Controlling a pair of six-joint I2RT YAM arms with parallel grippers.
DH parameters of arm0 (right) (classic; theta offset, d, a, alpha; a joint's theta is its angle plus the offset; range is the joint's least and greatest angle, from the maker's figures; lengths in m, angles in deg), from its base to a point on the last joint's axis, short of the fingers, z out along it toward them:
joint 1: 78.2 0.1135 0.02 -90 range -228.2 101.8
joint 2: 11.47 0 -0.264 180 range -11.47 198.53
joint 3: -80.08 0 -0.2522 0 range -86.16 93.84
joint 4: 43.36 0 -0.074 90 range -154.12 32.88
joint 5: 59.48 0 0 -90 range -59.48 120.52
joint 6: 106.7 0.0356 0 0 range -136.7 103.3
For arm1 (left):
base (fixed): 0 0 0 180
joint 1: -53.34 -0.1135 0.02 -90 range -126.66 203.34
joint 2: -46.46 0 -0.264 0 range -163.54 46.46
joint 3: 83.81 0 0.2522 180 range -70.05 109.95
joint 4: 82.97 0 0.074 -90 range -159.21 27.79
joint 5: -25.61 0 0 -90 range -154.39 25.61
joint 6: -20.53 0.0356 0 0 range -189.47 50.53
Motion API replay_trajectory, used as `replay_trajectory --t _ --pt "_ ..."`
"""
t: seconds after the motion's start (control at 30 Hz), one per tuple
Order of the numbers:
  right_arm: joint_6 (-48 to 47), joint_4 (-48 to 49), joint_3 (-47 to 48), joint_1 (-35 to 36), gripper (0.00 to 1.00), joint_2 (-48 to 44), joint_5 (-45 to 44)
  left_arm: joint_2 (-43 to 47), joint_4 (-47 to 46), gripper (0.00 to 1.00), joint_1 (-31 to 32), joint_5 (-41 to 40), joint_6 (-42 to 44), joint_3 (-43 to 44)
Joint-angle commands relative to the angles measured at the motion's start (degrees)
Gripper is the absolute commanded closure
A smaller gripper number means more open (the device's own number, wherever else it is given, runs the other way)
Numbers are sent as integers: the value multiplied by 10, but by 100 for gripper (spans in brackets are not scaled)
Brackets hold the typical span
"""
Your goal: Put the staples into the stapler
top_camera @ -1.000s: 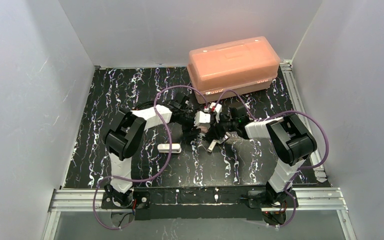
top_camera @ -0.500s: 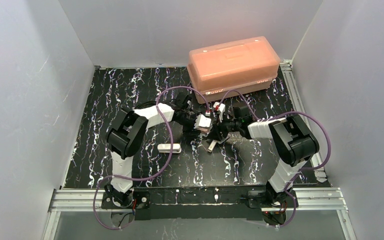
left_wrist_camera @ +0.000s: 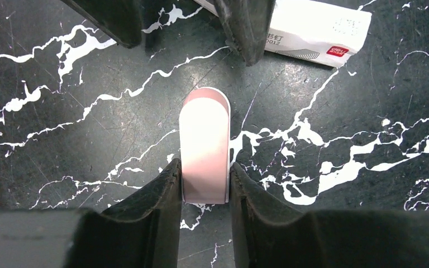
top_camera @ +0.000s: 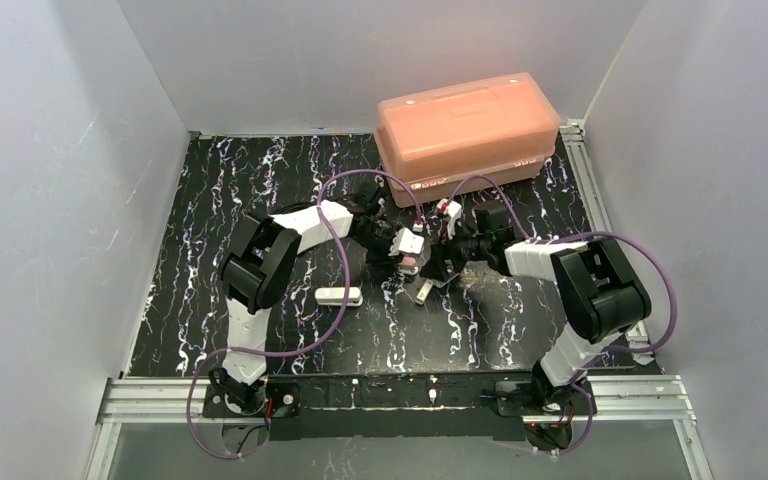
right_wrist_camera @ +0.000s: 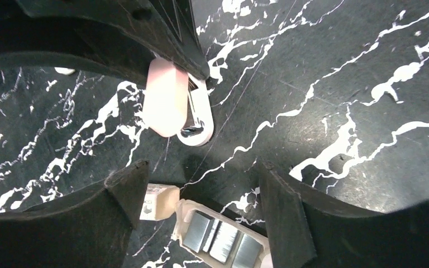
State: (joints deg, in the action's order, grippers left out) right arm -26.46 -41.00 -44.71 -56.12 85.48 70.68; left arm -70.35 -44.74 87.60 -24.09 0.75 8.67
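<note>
- Presently your left gripper (left_wrist_camera: pixel 204 167) pinched the stapler (right_wrist_camera: pixel 198 131) by its end; pushing could have pivoted it.
- Your right gripper (right_wrist_camera: pixel 201 167) gaped empty near the staples (right_wrist_camera: pixel 220 240); a skewed pinch risked scattering them.

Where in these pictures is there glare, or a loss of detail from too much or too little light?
Left wrist view: a soft glare whitens the black marbled table, and the pale pink rounded plastic piece in the left tool looks washed out. Right wrist view: the fingers of the right tool are dark, with little detail. Top view: even, soft light.
</note>
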Motion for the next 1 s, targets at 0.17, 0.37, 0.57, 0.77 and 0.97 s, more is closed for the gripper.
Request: replay_trajectory --t 0.17,0.37,0.57,0.77,0.97 --pt "146 -86 51 -18 1 -61 17 63 -98 100 4 -22 -143 -70" --pt "270 -63 96 -41 1 -29 106 138 -165 100 7 -54 -223 -113" --pt "334 -23 118 -42 1 3 162 171 -195 100 26 -103 -271 -122" --pt "369 11 105 -42 1 2 166 188 -203 100 49 -137 -290 -114" --pt "372 24 88 -42 2 9 171 197 -206 100 59 -138 -306 -108"
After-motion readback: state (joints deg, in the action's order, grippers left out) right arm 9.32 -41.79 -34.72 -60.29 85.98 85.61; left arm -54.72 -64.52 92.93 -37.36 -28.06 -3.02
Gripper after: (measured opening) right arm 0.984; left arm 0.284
